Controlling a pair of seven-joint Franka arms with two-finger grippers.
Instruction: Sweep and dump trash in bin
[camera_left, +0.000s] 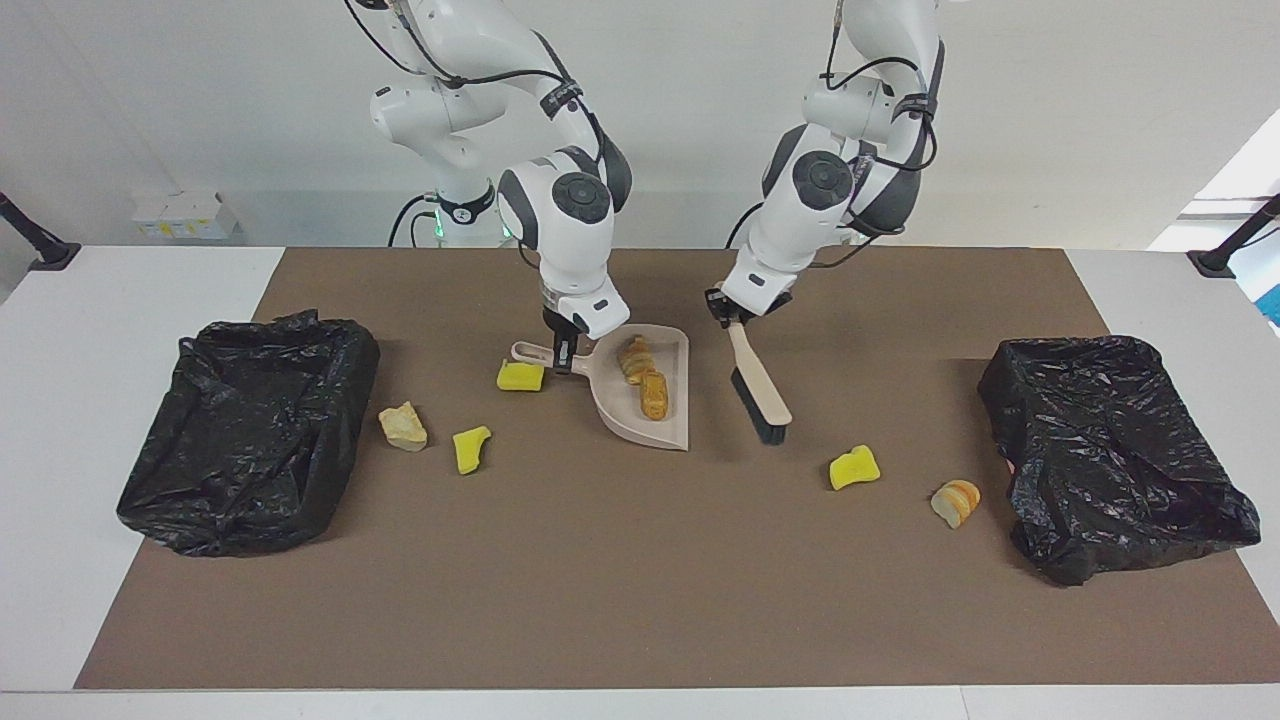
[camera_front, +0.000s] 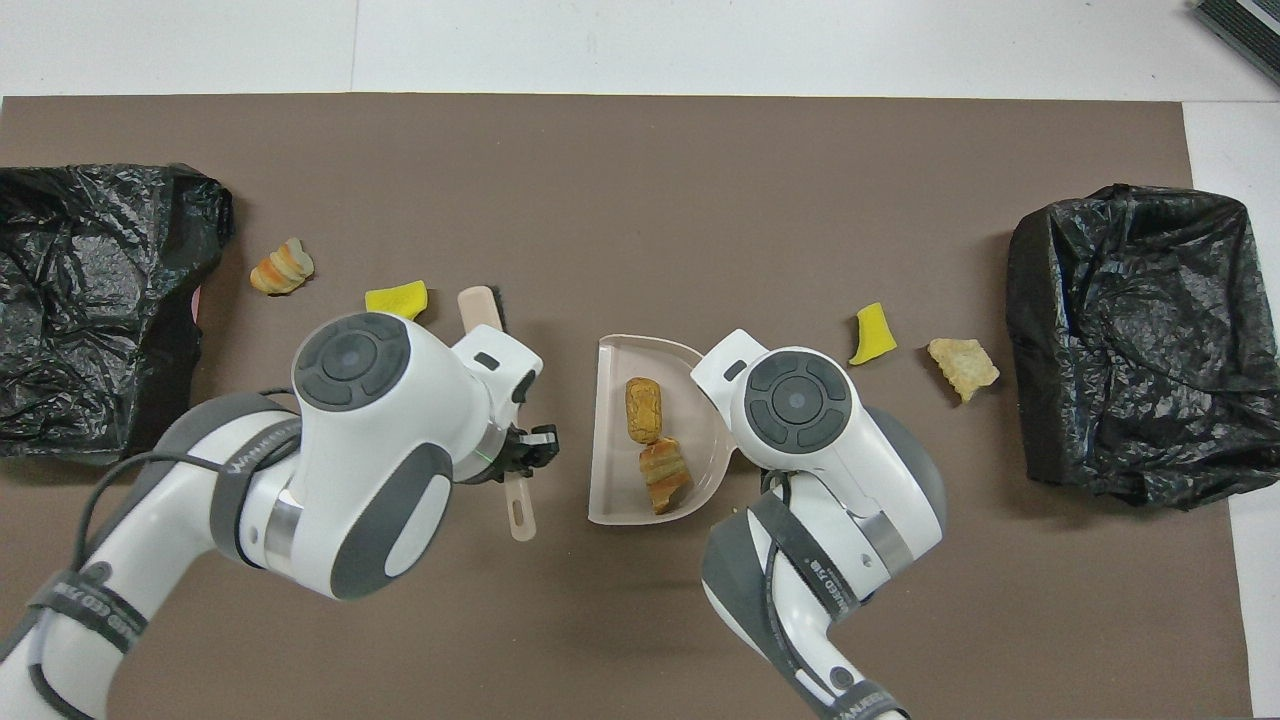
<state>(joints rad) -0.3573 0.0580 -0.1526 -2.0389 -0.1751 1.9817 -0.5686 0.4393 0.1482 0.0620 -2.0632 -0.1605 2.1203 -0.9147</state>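
Observation:
My right gripper (camera_left: 562, 352) is shut on the handle of the beige dustpan (camera_left: 672, 432), which rests on the mat. In the pan lie an orange-striped piece (camera_left: 633, 358) and a brown lump (camera_left: 655, 395). My left gripper (camera_left: 732, 318) is shut on the handle of the beige brush (camera_left: 760, 385). The brush's black bristles hang low over the mat beside the pan. On the mat lie three yellow sponge chunks (camera_left: 520, 376) (camera_left: 470, 449) (camera_left: 854, 467), a beige lump (camera_left: 403, 426) and an orange-striped piece (camera_left: 955, 502). The overhead view shows the pan (camera_front: 608, 480) and the brush (camera_front: 480, 305); my right arm hides its gripper.
A black bag-lined bin (camera_left: 250, 430) stands at the right arm's end of the brown mat. Another one (camera_left: 1115, 450) stands at the left arm's end. White table shows around the mat.

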